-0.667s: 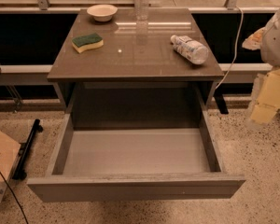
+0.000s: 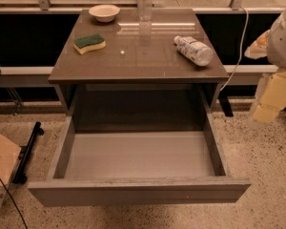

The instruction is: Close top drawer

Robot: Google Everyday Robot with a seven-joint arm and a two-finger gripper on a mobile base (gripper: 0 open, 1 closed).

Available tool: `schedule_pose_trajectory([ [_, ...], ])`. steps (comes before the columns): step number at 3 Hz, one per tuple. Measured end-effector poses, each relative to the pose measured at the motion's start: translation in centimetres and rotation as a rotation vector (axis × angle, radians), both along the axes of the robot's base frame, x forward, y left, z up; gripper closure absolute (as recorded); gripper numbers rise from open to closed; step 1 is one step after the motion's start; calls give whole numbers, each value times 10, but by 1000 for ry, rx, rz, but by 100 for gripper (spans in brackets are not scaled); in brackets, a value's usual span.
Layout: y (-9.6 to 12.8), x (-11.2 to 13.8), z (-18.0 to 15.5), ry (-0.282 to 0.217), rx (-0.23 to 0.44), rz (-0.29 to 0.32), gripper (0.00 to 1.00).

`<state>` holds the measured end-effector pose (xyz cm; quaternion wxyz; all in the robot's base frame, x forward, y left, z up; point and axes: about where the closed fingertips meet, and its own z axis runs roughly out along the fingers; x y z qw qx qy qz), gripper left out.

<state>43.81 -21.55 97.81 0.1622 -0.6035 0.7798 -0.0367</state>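
The top drawer [image 2: 138, 192] is pulled far out of the brown table [image 2: 138, 61] toward the camera. Its wide flat grey front is nearest me, and its smooth grey interior [image 2: 140, 154] holds nothing. My gripper [image 2: 272, 98], pale yellow below a white arm segment [image 2: 282, 37], hangs at the right edge of the view. It is to the right of the table, level with the drawer's back corner, and touches nothing.
On the tabletop are a green-and-yellow sponge [image 2: 89, 43], a white bowl [image 2: 104, 12], an upright clear bottle [image 2: 144, 4] and a bottle lying on its side [image 2: 194, 50]. A cardboard box [image 2: 0, 168] and a black bar [image 2: 28, 151] are on the floor at left. A white cable [image 2: 238, 46] hangs at right.
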Motion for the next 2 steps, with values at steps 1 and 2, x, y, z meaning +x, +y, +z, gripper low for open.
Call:
schedule_pose_trajectory([
  [1,0,-9,-6,17,1,13,40],
  [2,-9,-23,-26,45,25,44,62],
])
